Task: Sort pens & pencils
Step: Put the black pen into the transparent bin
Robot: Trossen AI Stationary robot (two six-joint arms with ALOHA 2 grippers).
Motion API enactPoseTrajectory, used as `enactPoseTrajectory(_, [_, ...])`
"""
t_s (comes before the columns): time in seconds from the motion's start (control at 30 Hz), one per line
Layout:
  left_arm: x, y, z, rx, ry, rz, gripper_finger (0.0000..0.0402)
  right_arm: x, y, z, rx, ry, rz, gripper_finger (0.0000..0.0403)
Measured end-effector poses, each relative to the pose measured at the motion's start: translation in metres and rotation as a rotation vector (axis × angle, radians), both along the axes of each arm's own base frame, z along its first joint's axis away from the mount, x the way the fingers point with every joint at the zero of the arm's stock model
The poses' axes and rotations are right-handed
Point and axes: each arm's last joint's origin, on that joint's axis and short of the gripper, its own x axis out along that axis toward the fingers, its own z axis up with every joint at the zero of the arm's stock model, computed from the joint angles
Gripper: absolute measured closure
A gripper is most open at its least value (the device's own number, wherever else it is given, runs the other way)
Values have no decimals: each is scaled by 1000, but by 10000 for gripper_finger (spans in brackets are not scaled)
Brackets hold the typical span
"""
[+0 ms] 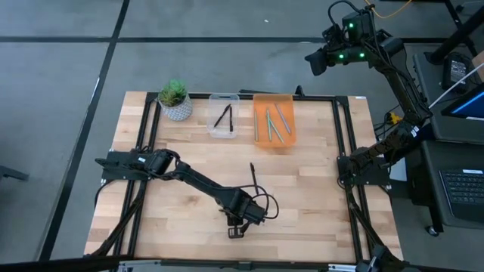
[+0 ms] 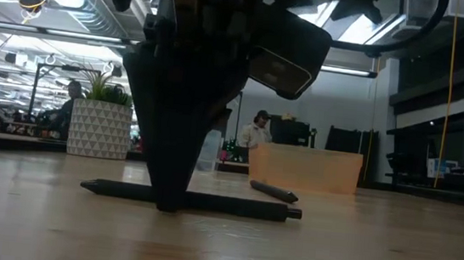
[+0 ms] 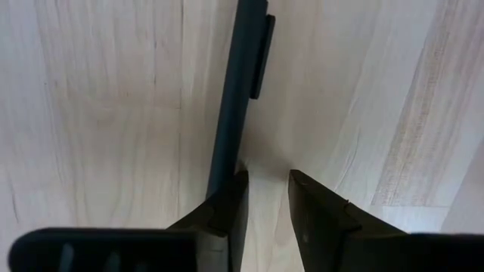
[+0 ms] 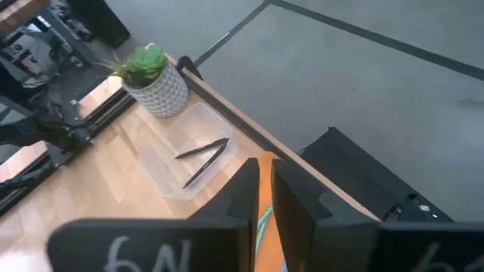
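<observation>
Left gripper [image 3: 265,202], jaws parted and empty, is lowered beside a black pen [image 3: 234,98] whose long axis lies just outside one fingertip, not between them

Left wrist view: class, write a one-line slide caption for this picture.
Left gripper, fingers open, down at the wooden table, with a black pen lying beside one finger, not gripped.

Table [image 1: 302,196]: pale wood planks, smooth, faint sheen, visible grain. Black pen [image 3: 231,98]: matt dark plastic with clip. Left gripper [image 3: 265,200] fingers [image 3: 318,219]: matt black plastic. Clear tray [image 4: 162,162]: transparent glossy plastic. Orange tray [image 1: 273,102]: translucent plastic. Plant pot [image 4: 160,91]: white, patterned, matt.
</observation>
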Motion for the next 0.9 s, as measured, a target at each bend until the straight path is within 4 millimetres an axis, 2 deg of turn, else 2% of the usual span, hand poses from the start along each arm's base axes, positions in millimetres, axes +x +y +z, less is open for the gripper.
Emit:
enactPoseTrajectory(0.17, [0,1,0,1,0,2,330,0,0,0,1,-3,8,363])
enactPoseTrajectory(0.4, [3,5,-1,-31,3,-8,396,0,0,0,0,-2,10,363])
enactPoseTrajectory(0.9, [5,9,-1,-68,13,8,401,0,0,0,-2,-1,9,363])
